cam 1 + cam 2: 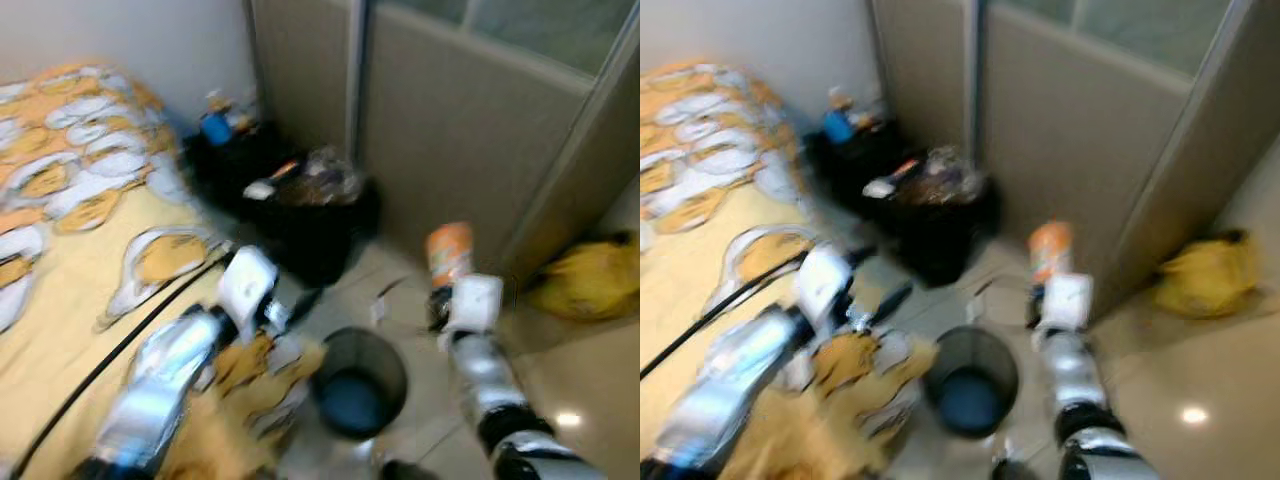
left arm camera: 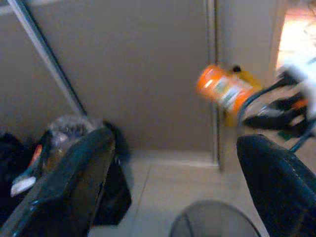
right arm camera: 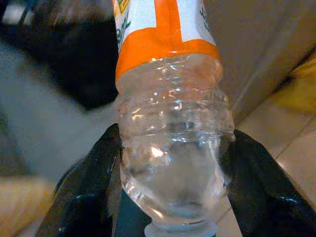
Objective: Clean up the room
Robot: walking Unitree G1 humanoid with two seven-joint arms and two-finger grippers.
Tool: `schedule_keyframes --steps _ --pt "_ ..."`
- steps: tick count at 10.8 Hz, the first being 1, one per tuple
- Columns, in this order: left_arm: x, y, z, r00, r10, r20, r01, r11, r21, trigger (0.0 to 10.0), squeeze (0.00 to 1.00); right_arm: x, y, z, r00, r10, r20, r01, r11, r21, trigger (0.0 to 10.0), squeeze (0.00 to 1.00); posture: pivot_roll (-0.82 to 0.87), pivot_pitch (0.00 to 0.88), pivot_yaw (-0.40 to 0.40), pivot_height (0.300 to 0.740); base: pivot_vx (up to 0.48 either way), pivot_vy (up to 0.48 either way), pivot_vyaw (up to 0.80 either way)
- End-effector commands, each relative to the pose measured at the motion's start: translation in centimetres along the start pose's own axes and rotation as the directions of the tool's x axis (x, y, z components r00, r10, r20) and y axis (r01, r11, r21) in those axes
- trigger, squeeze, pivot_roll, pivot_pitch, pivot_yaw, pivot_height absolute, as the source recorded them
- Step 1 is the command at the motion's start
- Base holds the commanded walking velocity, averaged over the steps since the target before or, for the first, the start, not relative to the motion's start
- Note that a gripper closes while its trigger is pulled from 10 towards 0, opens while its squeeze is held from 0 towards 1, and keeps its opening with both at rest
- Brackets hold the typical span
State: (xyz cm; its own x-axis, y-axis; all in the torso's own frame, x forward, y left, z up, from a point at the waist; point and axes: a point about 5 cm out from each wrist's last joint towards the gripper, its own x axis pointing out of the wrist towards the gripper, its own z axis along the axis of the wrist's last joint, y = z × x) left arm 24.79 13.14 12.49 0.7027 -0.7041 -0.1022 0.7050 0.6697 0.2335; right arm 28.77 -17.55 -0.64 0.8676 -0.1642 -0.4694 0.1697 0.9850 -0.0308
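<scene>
My right gripper (image 1: 440, 300) is shut on a clear plastic bottle (image 1: 449, 255) with an orange and white label, held tilted above the floor to the right of a round dark waste bin (image 1: 357, 382). In the right wrist view the bottle (image 3: 173, 143) sits between both black fingers (image 3: 84, 192), cap end toward the wrist. My left gripper (image 1: 290, 305) stands open with nothing between its fingers (image 2: 69, 182), above the bed's edge and left of the bin (image 2: 215, 221). The bottle (image 2: 223, 90) hangs in the air in the left wrist view.
A bed with an orange and white patterned cover (image 1: 70, 190) fills the left. A black bag full of rubbish (image 1: 310, 210) stands against the grey partition wall (image 1: 460, 130). A yellow bag (image 1: 590, 275) lies on the tiled floor at the right.
</scene>
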Motion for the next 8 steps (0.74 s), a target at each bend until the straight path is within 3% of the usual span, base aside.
schedule_keyframes --steps 1,4,6,7,8 --pt "-0.1 -0.7 0.9 0.999 -0.043 0.009 0.043 0.999 -0.004 10.0 0.00 0.3 0.2 1.0 1.000 -0.005 0.025 0.006 1.000 -0.015 10.0 0.00 0.25 0.216 0.103 0.740 0.000 0.000 0.00" --pt "-3.2 -4.0 2.7 0.992 -0.122 -0.026 0.120 0.989 -0.084 10.0 0.00 0.6 1.5 1.4 1.000 0.017 0.002 -0.017 0.998 -0.056 10.0 0.00 0.32 0.353 0.116 0.740 0.000 0.000 0.00" --pt "-5.3 -6.5 3.0 0.962 -0.258 -0.088 0.242 0.958 -0.157 10.0 0.00 0.9 2.7 2.0 0.998 0.050 -0.038 -0.051 0.998 -0.027 10.0 0.00 0.34 0.417 0.116 0.740 0.000 0.000 0.00" --pt "-5.8 -6.9 3.4 0.960 -0.258 -0.111 0.239 0.957 -0.162 10.0 0.00 1.0 3.2 2.2 0.997 0.064 -0.045 -0.065 0.998 -0.026 10.0 0.16 0.35 0.435 0.111 0.740 0.000 0.000 0.00" --pt "-6.2 -7.1 3.5 0.960 -0.246 -0.132 0.224 0.961 -0.164 10.0 0.00 0.9 3.6 2.1 0.995 0.086 -0.060 -0.087 0.996 -0.022 10.0 1.00 0.36 0.451 0.106 0.740 0.000 0.000 0.00"
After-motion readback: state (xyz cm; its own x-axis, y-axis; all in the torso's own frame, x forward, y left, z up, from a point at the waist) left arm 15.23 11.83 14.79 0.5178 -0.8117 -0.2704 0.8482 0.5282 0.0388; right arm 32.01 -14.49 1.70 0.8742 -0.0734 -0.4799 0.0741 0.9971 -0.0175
